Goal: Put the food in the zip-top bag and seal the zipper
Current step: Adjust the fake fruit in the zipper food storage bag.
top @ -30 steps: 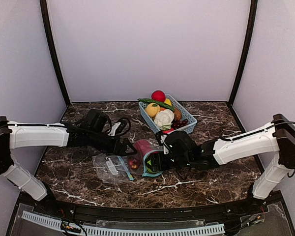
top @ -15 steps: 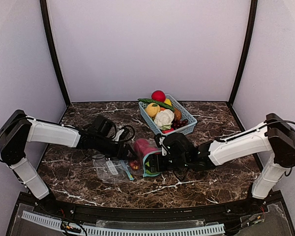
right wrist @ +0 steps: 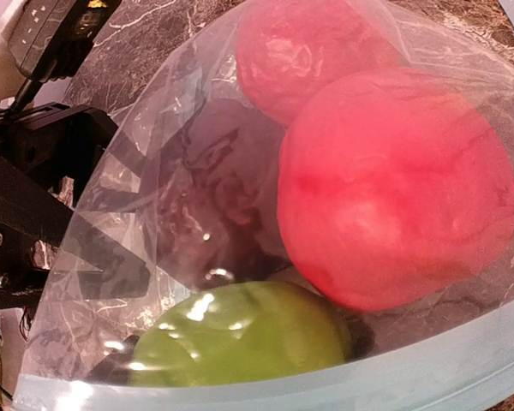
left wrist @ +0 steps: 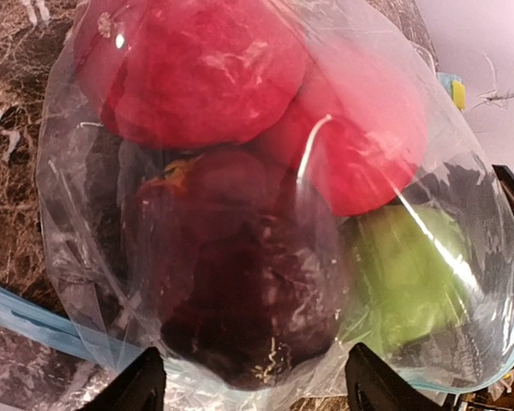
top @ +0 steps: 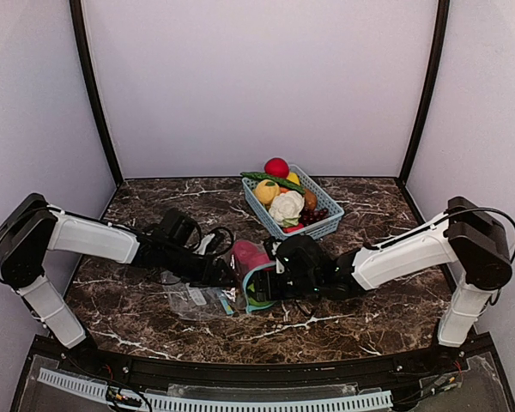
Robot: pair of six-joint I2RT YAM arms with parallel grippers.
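The clear zip-top bag [top: 247, 257] lies mid-table, its blue zipper rim [right wrist: 343, 377] facing my right gripper [top: 272, 281]. Inside are two red fruits [left wrist: 188, 68] [right wrist: 394, 188], a dark purple one [left wrist: 240, 274] and a green one [right wrist: 248, 338]. My left gripper [left wrist: 257, 390] is at the bag's closed end, jaws wide, one black fingertip [left wrist: 141, 385] on each side of the dark fruit's bulge. The right gripper's fingers are hidden at the bag's mouth. More food, a red apple [top: 276, 166] and a yellow citrus [top: 266, 190], is in the basket.
The light-blue lattice basket [top: 324, 225] stands just behind the bag, also holding a white cauliflower [top: 286, 207]. Flat clear plastic with a blue strip [top: 196, 297] lies left of the bag under my left arm. Walls close in the table on three sides.
My left arm has come down at the bag's closed end and its jaws have narrowed a little. The right gripper and the bag's mouth have shifted slightly left.
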